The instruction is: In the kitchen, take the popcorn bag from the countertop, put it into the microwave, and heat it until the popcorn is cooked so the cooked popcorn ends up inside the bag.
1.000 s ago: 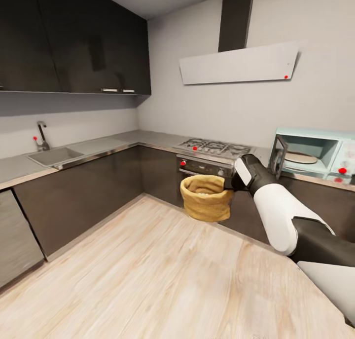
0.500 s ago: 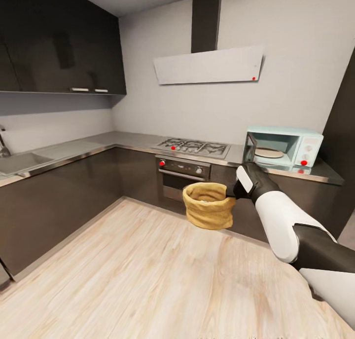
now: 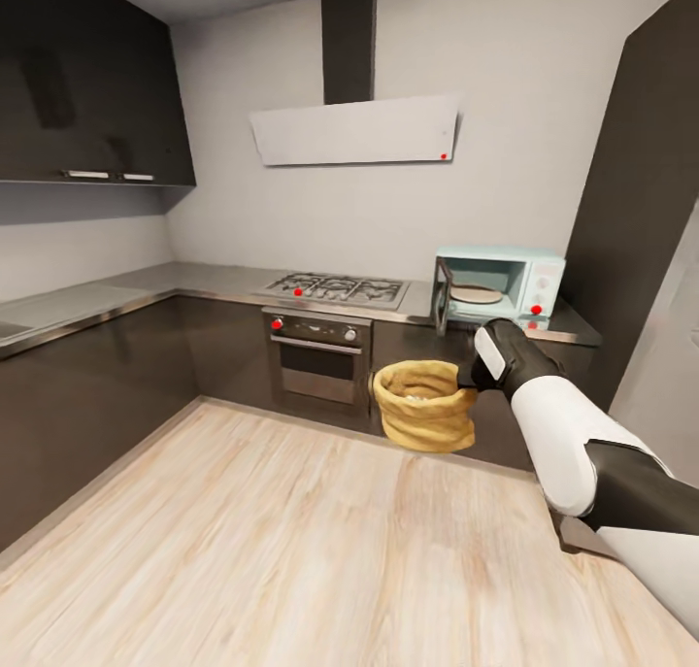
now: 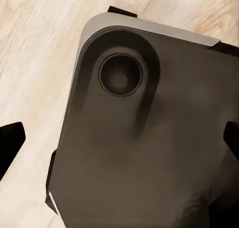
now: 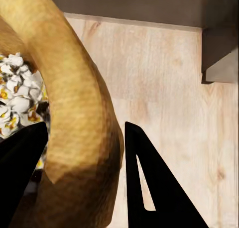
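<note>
The long grey countertop (image 3: 107, 296) runs along two walls over dark cupboards (image 3: 87, 395). A stove top (image 3: 335, 287) is set in it. The small blue microwave (image 3: 497, 288) stands on it near the far end, with its door open. Below is a pale wood floor (image 3: 272, 541).

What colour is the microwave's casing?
Pale mint-blue, with a dark-framed open door; the microwave shows best in the head view.
</note>
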### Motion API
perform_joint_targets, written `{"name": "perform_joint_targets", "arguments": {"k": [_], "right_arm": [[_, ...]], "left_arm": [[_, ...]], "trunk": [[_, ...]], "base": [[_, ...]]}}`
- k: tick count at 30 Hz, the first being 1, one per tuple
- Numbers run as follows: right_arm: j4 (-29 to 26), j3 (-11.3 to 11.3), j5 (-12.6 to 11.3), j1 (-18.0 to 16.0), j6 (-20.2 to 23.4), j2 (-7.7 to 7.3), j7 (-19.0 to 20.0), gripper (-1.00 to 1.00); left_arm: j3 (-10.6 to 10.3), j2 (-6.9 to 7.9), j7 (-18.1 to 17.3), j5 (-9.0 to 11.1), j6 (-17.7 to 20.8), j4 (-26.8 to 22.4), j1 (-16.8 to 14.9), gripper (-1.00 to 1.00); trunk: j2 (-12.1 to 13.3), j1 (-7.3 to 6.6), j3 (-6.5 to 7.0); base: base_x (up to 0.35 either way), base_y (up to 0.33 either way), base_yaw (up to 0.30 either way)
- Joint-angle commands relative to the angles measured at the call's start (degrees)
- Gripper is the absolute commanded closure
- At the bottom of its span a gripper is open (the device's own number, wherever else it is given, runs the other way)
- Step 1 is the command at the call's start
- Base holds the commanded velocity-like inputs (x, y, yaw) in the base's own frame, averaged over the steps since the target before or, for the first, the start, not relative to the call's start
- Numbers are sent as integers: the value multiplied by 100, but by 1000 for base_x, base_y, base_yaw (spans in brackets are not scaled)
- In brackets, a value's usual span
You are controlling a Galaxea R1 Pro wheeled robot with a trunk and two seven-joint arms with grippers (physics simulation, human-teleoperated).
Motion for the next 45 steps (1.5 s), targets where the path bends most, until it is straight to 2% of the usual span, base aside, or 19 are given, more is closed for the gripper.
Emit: {"name": "perform_joint_targets", "arguments": {"k": [1, 4, 15, 28, 45], "right_arm": [[-5, -29, -34, -4, 14, -26, -16, 100], [-5, -30, -34, -4, 14, -145, -6, 100], [-13, -34, -32, -4, 14, -303, 14, 100], [-13, -33, -64, -4, 14, -297, 25, 100], [-97, -65, -102, -4, 14, -299, 1, 100]], "left_arm": [[1, 0, 9, 24, -7, -3, -1, -100], [1, -3, 9, 21, -7, -3, -1, -100], [1, -2, 9, 21, -7, -3, -1, -100], [7, 1, 9, 23, -7, -3, -1, -100], [6, 2, 9, 22, -7, -3, -1, -100]], "trunk": [[-3, 0, -6], [-3, 0, -6], [-3, 0, -6], [-3, 0, -6], [-3, 0, -6]], "base": [[0, 0, -287], [0, 0, -287], [0, 0, -287], [0, 0, -273], [0, 0, -11]]}}
